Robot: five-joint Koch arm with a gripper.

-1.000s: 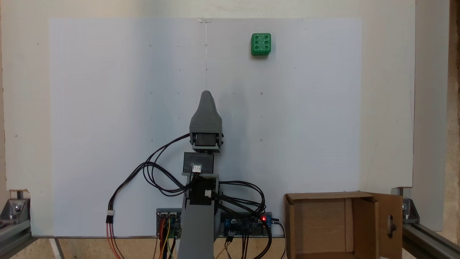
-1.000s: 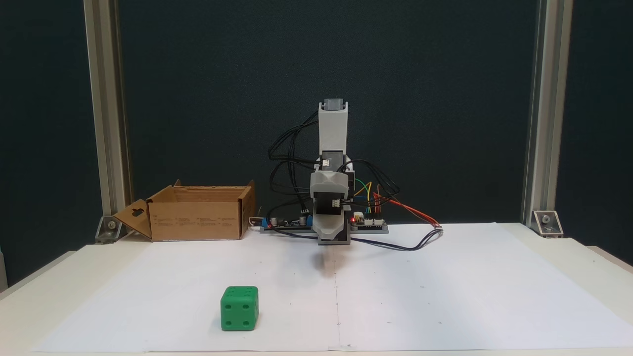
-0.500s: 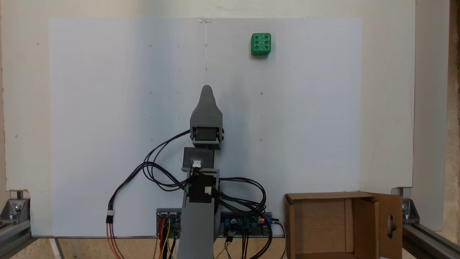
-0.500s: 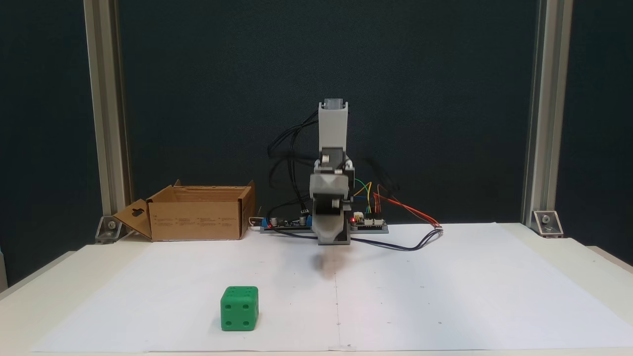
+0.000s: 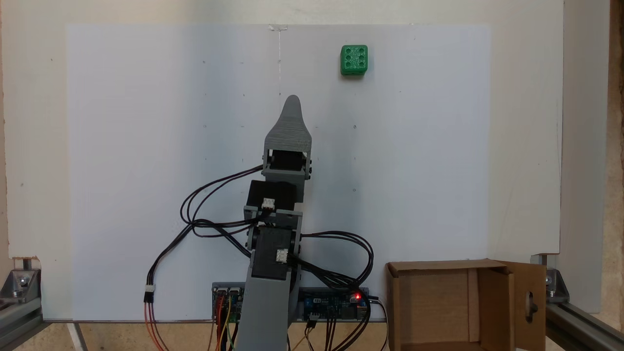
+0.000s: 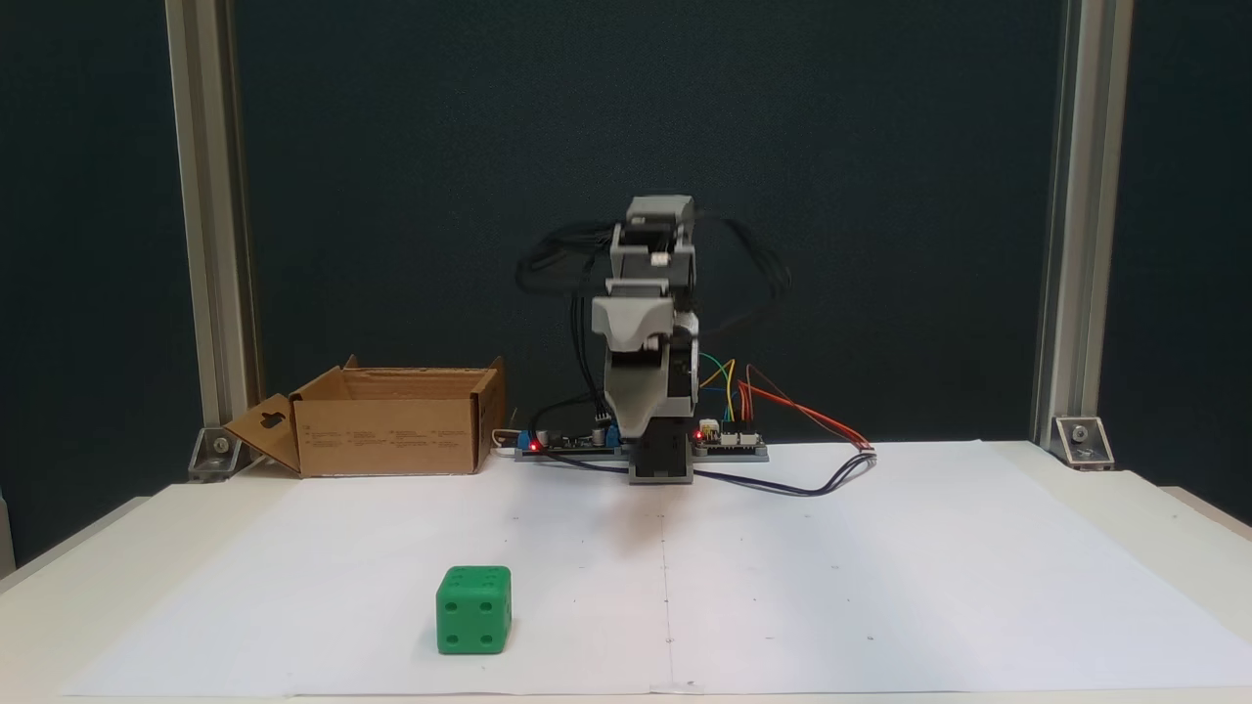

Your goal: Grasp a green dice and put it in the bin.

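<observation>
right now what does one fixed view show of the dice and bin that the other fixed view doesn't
A fixed view gives the green dice from above, six pips up, and the open inside of the bin. A fixed view gives the dice's four-pip side and the bin's outer wall. Both: dice on the paper, apart from the gripper.

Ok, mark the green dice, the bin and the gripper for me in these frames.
green dice [image 5: 354,59]: fixed view from above, on its six-pip top face.
bin [image 6: 386,436]: fixed view facing the arm, on its front cardboard wall.
gripper [image 5: 293,101]: fixed view from above, at its grey pointed tip.
</observation>
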